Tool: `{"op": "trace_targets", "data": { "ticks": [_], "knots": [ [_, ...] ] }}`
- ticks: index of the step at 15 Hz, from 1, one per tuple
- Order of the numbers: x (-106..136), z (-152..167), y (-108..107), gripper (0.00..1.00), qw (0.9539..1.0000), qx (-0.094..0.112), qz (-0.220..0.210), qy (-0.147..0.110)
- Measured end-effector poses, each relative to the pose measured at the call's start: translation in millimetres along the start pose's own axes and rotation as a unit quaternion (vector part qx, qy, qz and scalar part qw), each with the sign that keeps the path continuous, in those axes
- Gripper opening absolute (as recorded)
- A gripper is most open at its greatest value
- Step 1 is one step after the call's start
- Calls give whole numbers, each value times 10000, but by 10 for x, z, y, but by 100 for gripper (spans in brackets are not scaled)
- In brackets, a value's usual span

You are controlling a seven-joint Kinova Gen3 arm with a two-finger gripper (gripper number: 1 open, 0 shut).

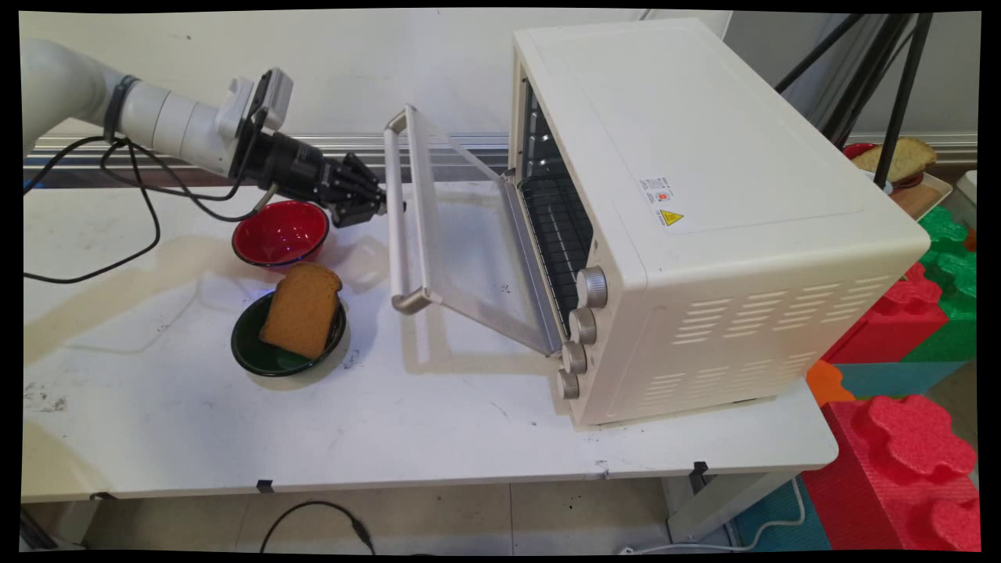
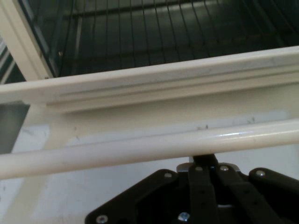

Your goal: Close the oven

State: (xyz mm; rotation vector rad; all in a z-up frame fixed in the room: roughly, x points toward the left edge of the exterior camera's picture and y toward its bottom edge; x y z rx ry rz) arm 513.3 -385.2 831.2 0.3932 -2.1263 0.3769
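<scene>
A cream toaster oven (image 1: pixel 704 195) stands on the white table (image 1: pixel 438 438) with its glass door (image 1: pixel 461 234) hanging partly open toward the left. My gripper (image 1: pixel 387 207) is shut, its tips at the door's metal handle (image 1: pixel 397 227) near the middle. In the hand view the handle (image 2: pixel 140 151) crosses just in front of my gripper (image 2: pixel 205 161) and hides its tips; the wire rack (image 2: pixel 163 32) shows beyond. Just below my hand sits an empty red bowl (image 1: pixel 280 232). Nearer, a dark green bowl (image 1: pixel 262 356) holds a slice of brown bread (image 1: pixel 303 310).
Several knobs (image 1: pixel 583 324) line the oven's front corner. Black cables (image 1: pixel 141 203) hang from the arm over the table's left side. Right of the table are red and green foam blocks (image 1: pixel 915 313), black tripod legs (image 1: pixel 899 86) and another bread slice (image 1: pixel 899 159) on a plate.
</scene>
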Motion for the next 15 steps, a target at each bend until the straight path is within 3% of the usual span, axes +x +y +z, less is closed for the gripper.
{"op": "trace_targets", "data": {
  "ticks": [10,15],
  "knots": [
    [480,408,-108,0,9987,-36,-19,500],
    [597,552,-143,0,9983,-87,14,577]
  ]
}}
